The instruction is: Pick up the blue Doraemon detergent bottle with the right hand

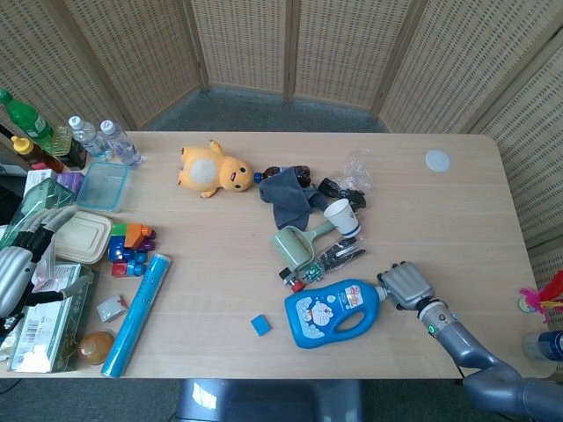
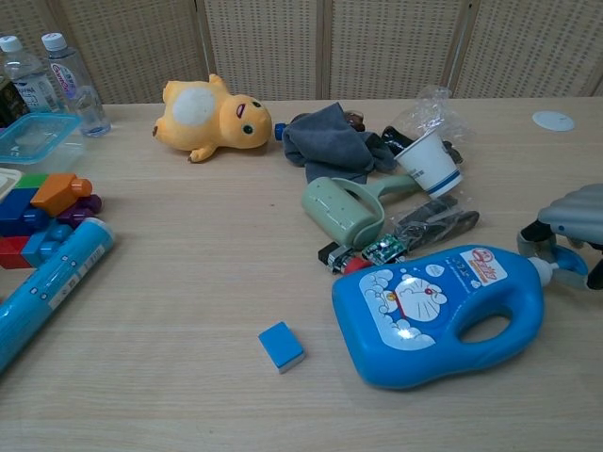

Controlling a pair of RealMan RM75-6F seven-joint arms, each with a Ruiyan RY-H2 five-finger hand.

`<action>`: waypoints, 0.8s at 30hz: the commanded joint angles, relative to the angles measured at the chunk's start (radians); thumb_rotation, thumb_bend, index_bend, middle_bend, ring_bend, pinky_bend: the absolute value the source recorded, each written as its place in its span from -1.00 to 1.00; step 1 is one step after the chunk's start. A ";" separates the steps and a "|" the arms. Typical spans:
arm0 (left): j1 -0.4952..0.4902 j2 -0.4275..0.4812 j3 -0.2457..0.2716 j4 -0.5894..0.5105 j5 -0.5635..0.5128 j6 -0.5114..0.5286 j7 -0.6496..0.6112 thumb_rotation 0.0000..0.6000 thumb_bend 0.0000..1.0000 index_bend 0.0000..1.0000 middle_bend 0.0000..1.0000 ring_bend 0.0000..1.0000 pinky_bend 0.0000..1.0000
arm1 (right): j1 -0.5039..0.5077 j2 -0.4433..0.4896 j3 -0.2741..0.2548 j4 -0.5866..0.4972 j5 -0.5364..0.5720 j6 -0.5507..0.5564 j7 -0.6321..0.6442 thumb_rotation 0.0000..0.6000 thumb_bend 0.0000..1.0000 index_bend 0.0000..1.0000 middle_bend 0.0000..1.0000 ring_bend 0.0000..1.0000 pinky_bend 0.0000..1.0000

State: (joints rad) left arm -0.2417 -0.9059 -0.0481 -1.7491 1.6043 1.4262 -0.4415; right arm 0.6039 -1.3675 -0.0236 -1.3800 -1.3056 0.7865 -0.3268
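The blue Doraemon detergent bottle (image 1: 332,313) (image 2: 433,315) lies flat on the table, label up, with its blue cap pointing right. My right hand (image 1: 405,286) (image 2: 570,221) is at the cap end, its fingers curled down around the cap and neck and touching them. The bottle still rests on the tabletop. My left hand (image 1: 19,259) shows only in the head view at the far left edge. It hangs over the packets there with its fingers apart and holds nothing.
Just behind the bottle lie small dark items, a green lint roller (image 2: 341,212) and a paper cup (image 2: 429,160). A small blue block (image 2: 281,346) sits to its front left. Further back is a grey cloth (image 1: 286,195), and further left are a yellow plush (image 1: 211,170) and a blue tube (image 1: 138,312).
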 commanded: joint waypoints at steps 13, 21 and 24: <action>-0.004 -0.001 0.000 -0.002 -0.003 -0.008 -0.001 0.88 -0.40 -1.00 -1.00 -1.00 -1.00 | 0.009 0.045 0.037 -0.039 0.049 0.009 0.021 1.00 0.11 0.41 0.41 0.20 0.23; -0.007 -0.002 -0.002 -0.003 -0.002 -0.009 -0.001 0.88 -0.40 -1.00 -1.00 -1.00 -1.00 | 0.001 0.118 0.066 -0.104 0.049 0.063 0.037 1.00 0.12 0.41 0.41 0.21 0.24; -0.010 -0.004 -0.003 -0.004 0.000 -0.012 0.000 0.89 -0.40 -1.00 -1.00 -1.00 -1.00 | -0.003 0.150 0.077 -0.132 0.048 0.089 0.035 1.00 0.12 0.41 0.41 0.21 0.24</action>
State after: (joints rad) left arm -0.2518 -0.9093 -0.0509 -1.7527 1.6042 1.4142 -0.4418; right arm 0.6039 -1.2287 0.0466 -1.5017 -1.2565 0.8649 -0.2915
